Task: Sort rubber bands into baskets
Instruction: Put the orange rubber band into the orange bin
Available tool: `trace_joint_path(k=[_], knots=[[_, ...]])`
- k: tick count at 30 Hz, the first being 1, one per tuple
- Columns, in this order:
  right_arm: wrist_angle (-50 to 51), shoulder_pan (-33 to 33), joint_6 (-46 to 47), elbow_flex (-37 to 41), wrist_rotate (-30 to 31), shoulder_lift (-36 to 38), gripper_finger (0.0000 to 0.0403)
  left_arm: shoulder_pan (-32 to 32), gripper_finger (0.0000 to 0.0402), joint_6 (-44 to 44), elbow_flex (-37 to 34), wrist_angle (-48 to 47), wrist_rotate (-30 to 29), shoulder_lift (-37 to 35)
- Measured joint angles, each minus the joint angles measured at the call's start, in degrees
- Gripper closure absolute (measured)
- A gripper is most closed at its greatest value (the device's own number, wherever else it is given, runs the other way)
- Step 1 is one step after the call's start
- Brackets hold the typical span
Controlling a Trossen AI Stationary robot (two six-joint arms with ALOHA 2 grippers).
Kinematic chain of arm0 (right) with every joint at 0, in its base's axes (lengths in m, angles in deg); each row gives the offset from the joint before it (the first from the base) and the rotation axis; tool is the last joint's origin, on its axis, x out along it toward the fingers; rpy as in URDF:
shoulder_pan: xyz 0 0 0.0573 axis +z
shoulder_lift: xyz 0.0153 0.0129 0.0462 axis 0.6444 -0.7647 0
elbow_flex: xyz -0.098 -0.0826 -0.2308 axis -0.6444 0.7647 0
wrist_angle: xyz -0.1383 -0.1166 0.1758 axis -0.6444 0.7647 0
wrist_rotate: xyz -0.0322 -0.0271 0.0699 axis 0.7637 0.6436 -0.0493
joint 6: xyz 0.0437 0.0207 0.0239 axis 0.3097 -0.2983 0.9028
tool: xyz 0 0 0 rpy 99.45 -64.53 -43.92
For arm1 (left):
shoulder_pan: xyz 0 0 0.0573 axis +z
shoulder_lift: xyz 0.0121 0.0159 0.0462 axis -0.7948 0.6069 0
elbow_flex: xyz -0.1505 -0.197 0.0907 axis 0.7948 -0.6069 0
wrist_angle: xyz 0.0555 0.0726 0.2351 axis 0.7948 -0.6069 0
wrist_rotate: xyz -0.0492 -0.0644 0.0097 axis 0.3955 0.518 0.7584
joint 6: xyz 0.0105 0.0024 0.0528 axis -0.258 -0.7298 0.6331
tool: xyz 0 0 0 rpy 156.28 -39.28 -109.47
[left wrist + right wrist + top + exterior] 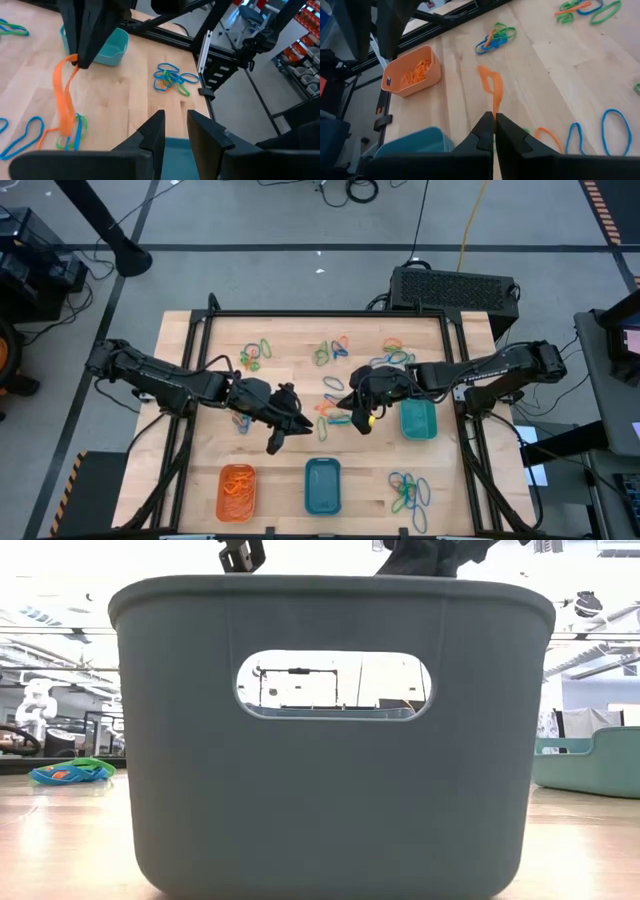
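Hanging over the middle of the wooden table (290, 470), the right gripper (494, 131) has its two fingers pressed together on one orange rubber band (492, 87), which dangles from the fingertips above the boards; the left wrist view shows the same band (64, 97) drooping, its lower end near a green and blue cluster on the wood. The left gripper (174, 131) hovers nearby to the left of centre, its fingers partly apart with nothing between them. Along the table's near edge stand the orange basket (237, 491), already holding orange bands, and the blue basket (322, 485); the teal-green basket (418, 419) sits near the right side, just beside the right arm. Loose rubber bands (409, 491) in blue and green lie in a heap at the near right corner, with further mixed clusters (255, 356) scattered along the far part of the table. In the low view the blue basket's wall (330, 810) fills almost the whole frame.
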Motion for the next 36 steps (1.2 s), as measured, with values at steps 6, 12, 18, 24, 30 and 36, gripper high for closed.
trace_joint_path(k=[6,12,18,24,30,36], knots=[[0.17,0.02,-0.89,-0.02,0.00,0.00,0.0402,0.72,0.0314,0.53,0.00,0.00,0.16,0.00],[0.16,0.02,-1.29,-0.02,0.00,0.00,0.0402,1.93,0.0313,0.63,0.00,0.02,1.79,0.00],[0.15,0.02,-1.29,-0.04,0.00,0.00,0.0402,2.60,0.0313,0.95,0.00,0.02,1.98,0.00],[0.15,0.02,-1.31,-0.04,0.00,0.00,0.0402,2.60,0.0313,1.01,0.00,0.00,2.18,0.00],[0.13,0.02,-1.29,-0.04,0.00,0.00,0.0402,2.60,0.0313,1.01,0.00,0.01,2.66,0.00],[0.11,0.02,-0.42,-0.07,-0.02,0.00,0.0402,2.60,0.0313,0.97,0.00,0.02,2.78,0.00]])
